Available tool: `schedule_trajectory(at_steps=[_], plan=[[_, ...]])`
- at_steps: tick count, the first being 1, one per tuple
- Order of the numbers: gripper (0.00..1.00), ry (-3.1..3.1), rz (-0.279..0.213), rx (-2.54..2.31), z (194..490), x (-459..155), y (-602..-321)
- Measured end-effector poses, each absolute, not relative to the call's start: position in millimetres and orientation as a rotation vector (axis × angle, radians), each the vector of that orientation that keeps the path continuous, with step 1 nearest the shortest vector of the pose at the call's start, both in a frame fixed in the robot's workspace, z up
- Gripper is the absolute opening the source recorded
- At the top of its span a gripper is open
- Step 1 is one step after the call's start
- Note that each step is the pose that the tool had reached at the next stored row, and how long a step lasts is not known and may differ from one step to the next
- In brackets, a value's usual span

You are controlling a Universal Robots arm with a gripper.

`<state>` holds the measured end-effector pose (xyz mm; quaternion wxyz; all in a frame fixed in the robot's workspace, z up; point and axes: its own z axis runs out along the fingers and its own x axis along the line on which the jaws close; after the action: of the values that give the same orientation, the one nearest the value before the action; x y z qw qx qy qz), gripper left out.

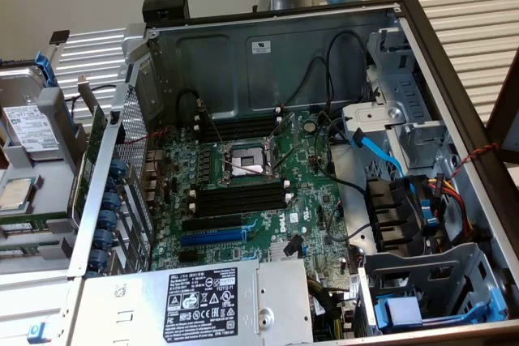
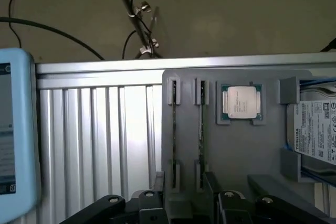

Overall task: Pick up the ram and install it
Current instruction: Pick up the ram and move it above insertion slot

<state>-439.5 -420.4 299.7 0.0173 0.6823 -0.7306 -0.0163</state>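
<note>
Jaws spread wide, gripping nothing, hang close to one end of a grey plastic parts holder (image 2: 236, 150) on the ribbed metal table (image 2: 94, 129). The ram, a thin green circuit-board stick (image 2: 201, 124), stands on edge in one of the holder's narrow slots, untouched, with a square silver processor chip (image 2: 241, 102) and a hard drive (image 2: 315, 135) beside it. Long black memory slots (image 1: 243, 198) on the green motherboard (image 1: 312, 200) look empty, so I'd judge pickup and fitting both remain. The jaws' tips are in view, but whether the neighbouring slot holds a second stick is hard to tell.
</note>
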Motion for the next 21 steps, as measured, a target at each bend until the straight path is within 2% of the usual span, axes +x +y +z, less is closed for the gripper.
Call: schedule_trajectory(at_steps=[21], plan=[[0.42, -2.287, -0.050, 2.104, 262, -443, -423]])
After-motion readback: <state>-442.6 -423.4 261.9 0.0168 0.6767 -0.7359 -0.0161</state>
